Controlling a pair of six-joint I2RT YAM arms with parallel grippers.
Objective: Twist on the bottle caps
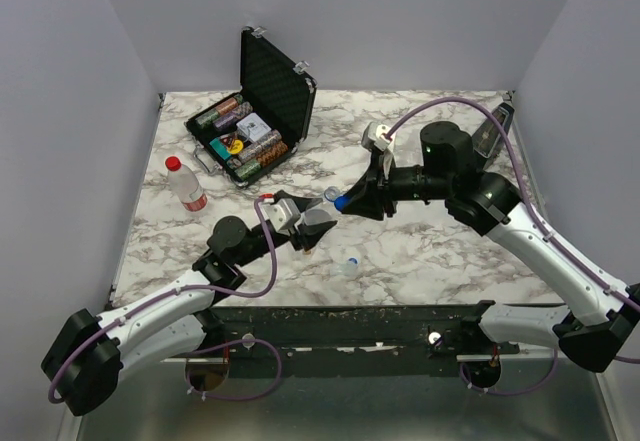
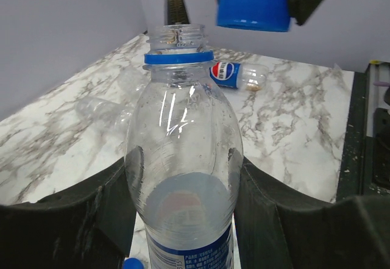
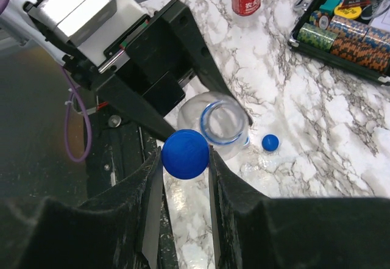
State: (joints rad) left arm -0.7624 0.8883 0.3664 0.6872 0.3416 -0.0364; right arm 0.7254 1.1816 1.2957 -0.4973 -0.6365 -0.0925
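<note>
Left fingers [image 2: 91, 214] gripping clear plastic bottle with blue neck ring [image 2: 183, 129], right fingers [image 3: 244, 208] pinching round blue plastic cap [image 3: 185, 154], hovering just beside bottle's open mouth, over marble desk [image 2: 292, 122]

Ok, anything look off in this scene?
Two things: a Pepsi-labelled bottle lies on its side on the table behind the gripped bottle, and a clear bottle with a blue cap sits on the table beside that bottle. No spill or damage visible.
</note>
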